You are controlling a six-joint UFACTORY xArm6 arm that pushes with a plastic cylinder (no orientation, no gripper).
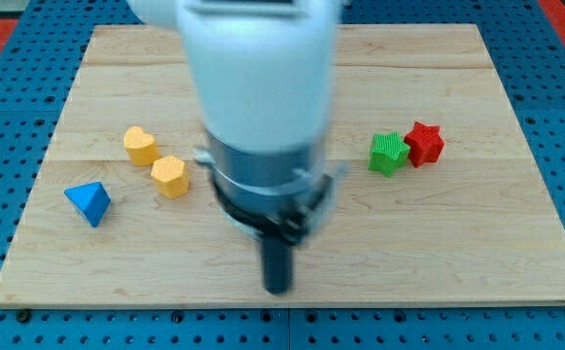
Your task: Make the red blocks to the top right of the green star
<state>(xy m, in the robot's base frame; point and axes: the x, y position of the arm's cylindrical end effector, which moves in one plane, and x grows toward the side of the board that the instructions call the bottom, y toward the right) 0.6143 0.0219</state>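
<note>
A red star-shaped block (424, 143) lies at the view's right, touching the right side of a green block (388, 153) whose shape looks star-like or cubic. No other red block shows. My tip (277, 287) is at the view's bottom centre, well to the left of and below both blocks, touching none. The arm's white and dark body (260, 107) hides the board's middle.
A yellow heart-like block (141, 145) and a yellow hexagonal block (170, 176) lie at the left. A blue triangular block (88, 201) lies near the left edge. The wooden board (515, 243) rests on a blue perforated surface.
</note>
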